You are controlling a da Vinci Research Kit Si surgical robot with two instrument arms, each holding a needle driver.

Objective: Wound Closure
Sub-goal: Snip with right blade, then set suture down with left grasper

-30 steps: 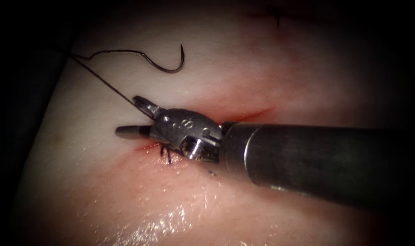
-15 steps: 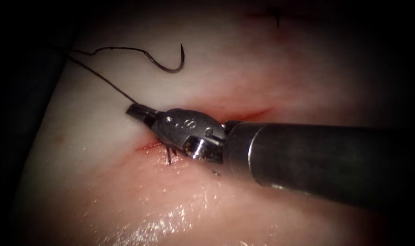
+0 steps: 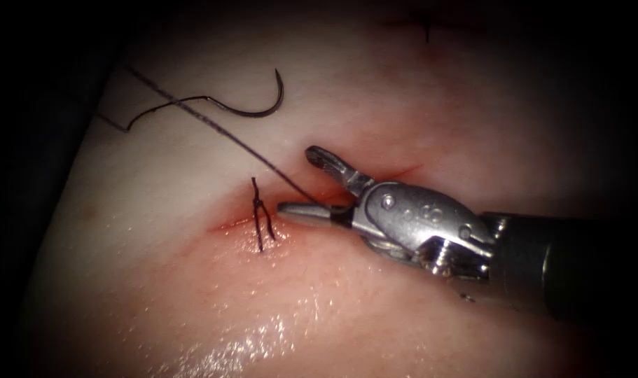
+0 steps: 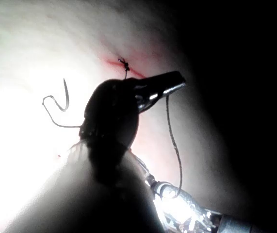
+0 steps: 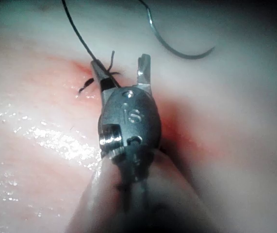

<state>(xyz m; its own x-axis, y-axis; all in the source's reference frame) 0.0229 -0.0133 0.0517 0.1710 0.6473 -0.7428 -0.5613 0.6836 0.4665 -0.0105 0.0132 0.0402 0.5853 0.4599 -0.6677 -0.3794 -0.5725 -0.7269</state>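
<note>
Pale, glistening pork-belly tissue (image 3: 403, 105) carries everything here, with a thin reddish cut (image 3: 375, 178) running across its middle and red fluid (image 3: 227, 225) wetting the cut's left end. A dark curved steel needle (image 3: 259, 108) lies flat on the tissue surface, left of and above the cut, free of the tissue, point up. Thin dark thread (image 3: 213, 126) trails from its blunt end, bends near the tissue's left edge, and 1 long strand crosses the surface toward the cut. 1 knotted stitch with short cut ends of thread (image 3: 261, 220) sits at the cut's left end. Wet highlights below.
</note>
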